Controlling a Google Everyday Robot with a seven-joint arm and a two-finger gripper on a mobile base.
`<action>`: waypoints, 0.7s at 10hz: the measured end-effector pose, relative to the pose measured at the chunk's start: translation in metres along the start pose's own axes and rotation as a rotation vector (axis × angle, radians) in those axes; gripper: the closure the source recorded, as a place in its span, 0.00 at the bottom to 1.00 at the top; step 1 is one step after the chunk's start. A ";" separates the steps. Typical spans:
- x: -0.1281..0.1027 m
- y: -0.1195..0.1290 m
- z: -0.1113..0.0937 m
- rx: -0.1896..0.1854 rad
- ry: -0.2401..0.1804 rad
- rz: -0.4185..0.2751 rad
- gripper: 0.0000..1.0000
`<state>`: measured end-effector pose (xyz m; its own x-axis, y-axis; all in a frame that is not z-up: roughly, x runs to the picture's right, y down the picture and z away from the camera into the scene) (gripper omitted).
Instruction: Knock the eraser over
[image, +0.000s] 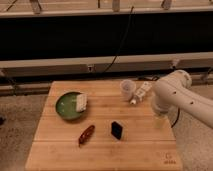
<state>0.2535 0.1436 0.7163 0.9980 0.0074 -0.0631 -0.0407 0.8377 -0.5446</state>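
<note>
The eraser (117, 130) is a small black block standing on the wooden table (60, 155), near the front middle. My white arm (175, 95) comes in from the right, over the table's right side. The gripper (159, 119) hangs below it near the right edge, to the right of the eraser, slightly farther back and apart from it.
A red pepper-like item (86, 135) lies left of the eraser. A green bowl (65, 111) at the left holds a pale white block (81, 101). A clear plastic cup (127, 89) and a pale tube-like object (140, 93) are at the back right.
</note>
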 end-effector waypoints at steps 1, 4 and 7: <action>-0.004 0.002 0.009 -0.001 0.002 -0.003 0.20; -0.009 0.002 0.014 -0.005 0.007 -0.002 0.20; -0.014 0.002 0.021 -0.009 0.014 0.001 0.20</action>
<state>0.2405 0.1569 0.7333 0.9972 0.0007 -0.0751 -0.0422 0.8327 -0.5522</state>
